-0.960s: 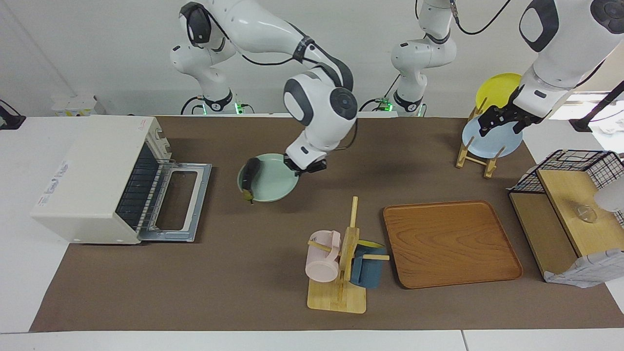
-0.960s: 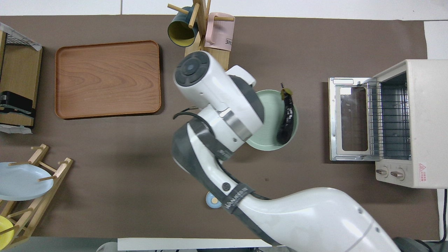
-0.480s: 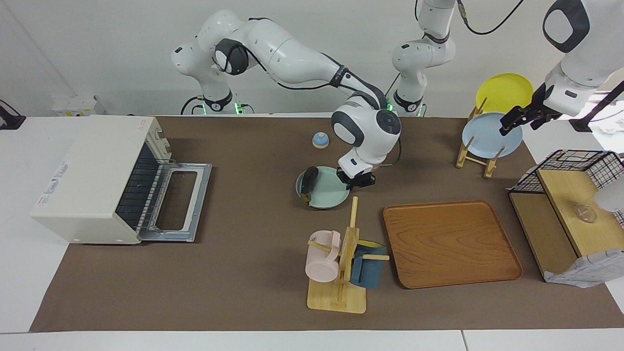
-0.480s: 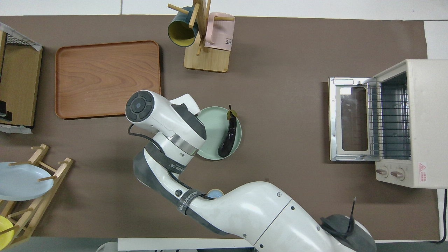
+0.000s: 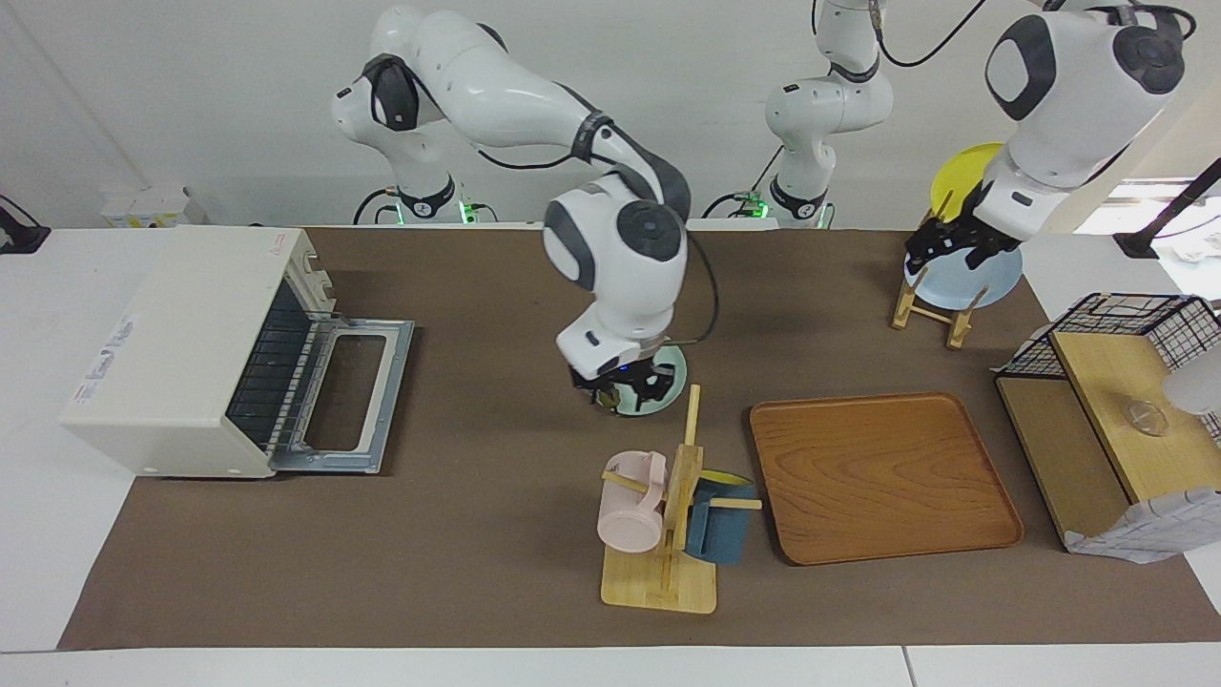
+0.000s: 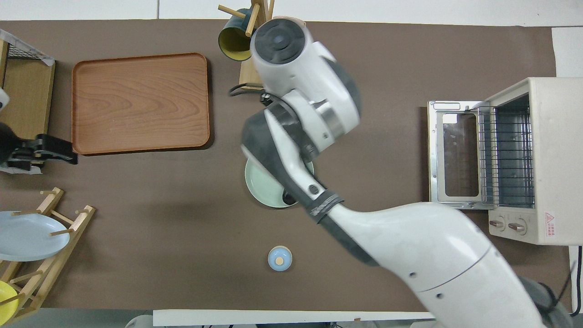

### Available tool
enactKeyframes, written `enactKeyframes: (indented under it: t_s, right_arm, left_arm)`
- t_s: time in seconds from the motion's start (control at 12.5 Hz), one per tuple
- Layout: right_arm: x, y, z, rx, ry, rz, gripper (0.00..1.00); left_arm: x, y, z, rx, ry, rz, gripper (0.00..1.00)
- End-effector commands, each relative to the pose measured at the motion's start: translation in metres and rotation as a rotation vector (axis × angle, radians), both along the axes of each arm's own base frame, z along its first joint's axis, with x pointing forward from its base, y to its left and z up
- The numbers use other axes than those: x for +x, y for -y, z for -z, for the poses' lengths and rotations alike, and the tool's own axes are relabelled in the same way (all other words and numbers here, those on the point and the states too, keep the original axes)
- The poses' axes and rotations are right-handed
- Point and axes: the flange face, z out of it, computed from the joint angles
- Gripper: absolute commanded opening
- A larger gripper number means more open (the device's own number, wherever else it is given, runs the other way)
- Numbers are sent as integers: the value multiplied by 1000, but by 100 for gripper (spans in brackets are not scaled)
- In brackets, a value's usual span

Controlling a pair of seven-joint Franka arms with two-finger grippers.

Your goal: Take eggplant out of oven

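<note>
Between the green plate (image 5: 673, 370) and the mug rack, right hand (image 5: 625, 389).

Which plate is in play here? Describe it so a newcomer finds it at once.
Start at the brown mat between the open oven and the wooden tray. Mid-table, just nearer to the robots than the mug rack, lies the pale green plate under the right arm. It alone lies flat; the blue plate and yellow plate stand in a wooden rack.

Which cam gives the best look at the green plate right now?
Overhead view: roughly half of the green plate shows, with the right arm covering the rest. The facing view gives only a sliver beside the right pincer, which hangs in front of it.
</note>
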Motion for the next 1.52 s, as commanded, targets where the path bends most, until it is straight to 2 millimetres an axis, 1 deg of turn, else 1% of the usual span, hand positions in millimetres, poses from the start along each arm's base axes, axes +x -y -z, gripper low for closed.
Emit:
enactKeyframes:
  t_s: [0.0, 0.08, 0.16, 0.24, 0.32, 0.4, 0.48, 0.56, 0.64, 0.72, 0.8, 0.88, 0.96, 1.04, 1.12, 1.2, 1.44]
  right_arm:
    - [-40, 43, 54, -37, -113, -80, 42]
    - [-49, 65, 70, -63, -152, -92, 28]
    - [-58, 80, 81, -114, -163, -112, 18]
    - [-60, 99, 93, -158, -153, -131, 9]
    - [-62, 120, 105, -170, -144, -150, 6]
    - [-64, 145, 119, -156, -142, -153, 6]
    - [-64, 164, 128, -146, -140, -159, 6]
    - [-66, 172, 134, -150, -152, -180, 6]
    - [-65, 179, 134, -181, -162, -219, 6]
    - [-66, 184, 133, -209, -162, -247, 6]
    - [-67, 190, 135, -214, -165, -247, 6]
    - [-67, 191, 136, -221, -165, -254, 6]
    - [-67, 194, 136, -237, -167, -275, 6]
    - [-68, 197, 138, -245, -175, -288, 6]
    - [-66, 204, 136, -260, -181, -301, 6]
    - [-66, 210, 137, -286, -193, -318, 6]
    - [-66, 219, 131, -320, -215, -346, 7]
  left_arm:
    - [-23, 124, 45, -54, 82, -47, 100]
    - [-27, 173, 66, -71, 103, -51, 100]
    - [-29, 214, 92, -91, 108, -61, 100]
    - [-31, 242, 116, -121, 96, -102, 100]
    - [-43, 280, 143, -134, 92, -92, 100]
    - [-53, 306, 163, -146, 100, -96, 100]
    - [-61, 322, 179, -148, 98, -88, 100]
    - [-66, 329, 195, -137, 81, -74, 100]
    - [-70, 336, 204, -134, 74, -66, 100]
    - [-82, 350, 207, -139, 74, -40, 100]
    - [-88, 358, 217, -150, 66, -47, 100]
    - [-97, 370, 226, -159, 66, -38, 100]
    - [-102, 373, 232, -156, 63, -28, 100]
    - [-101, 374, 235, -155, 59, -30, 100]
    - [-100, 374, 235, -157, 61, -32, 97]
    - [-100, 375, 235, -161, 65, -44, 83]
    - [-94, 368, 237, -155, 57, -67, 26]
